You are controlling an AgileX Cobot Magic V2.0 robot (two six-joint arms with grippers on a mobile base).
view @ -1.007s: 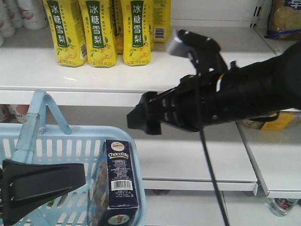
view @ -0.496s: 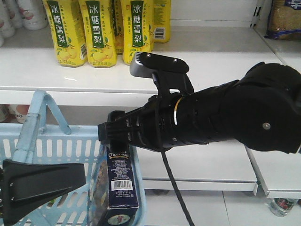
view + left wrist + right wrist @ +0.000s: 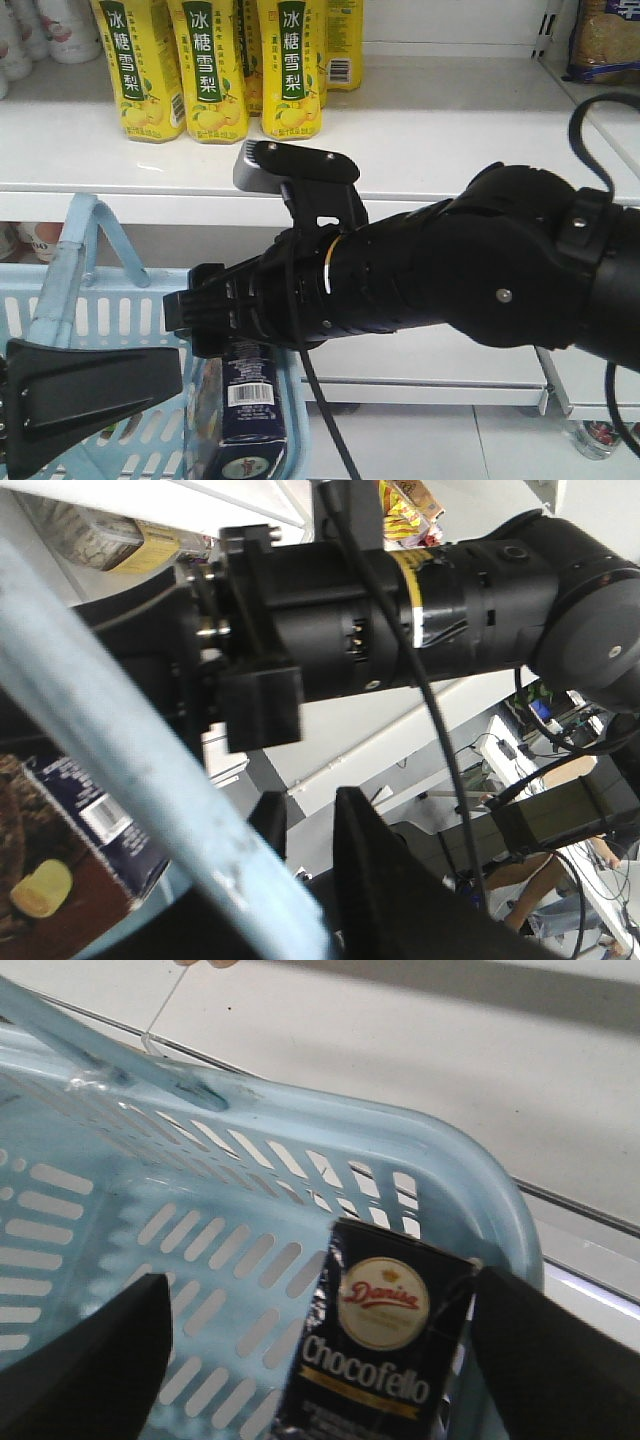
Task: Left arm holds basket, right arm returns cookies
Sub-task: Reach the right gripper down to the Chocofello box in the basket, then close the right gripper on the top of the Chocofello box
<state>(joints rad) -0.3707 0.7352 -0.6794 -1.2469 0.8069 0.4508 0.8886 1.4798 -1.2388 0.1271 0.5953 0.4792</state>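
Black and bulky, the right arm (image 3: 480,280) is stretched over the light blue basket (image 3: 100,315), and the right gripper (image 3: 318,1310) is spread wide. The cookies (image 3: 375,1350) are seen upright in the basket's corner, between the parted jaws. The hoop handle (image 3: 75,250) hangs over the left gripper (image 3: 110,385).

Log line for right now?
right gripper: open over cookies top | cookies: standing in basket | left gripper: at basket handle, grip unclear
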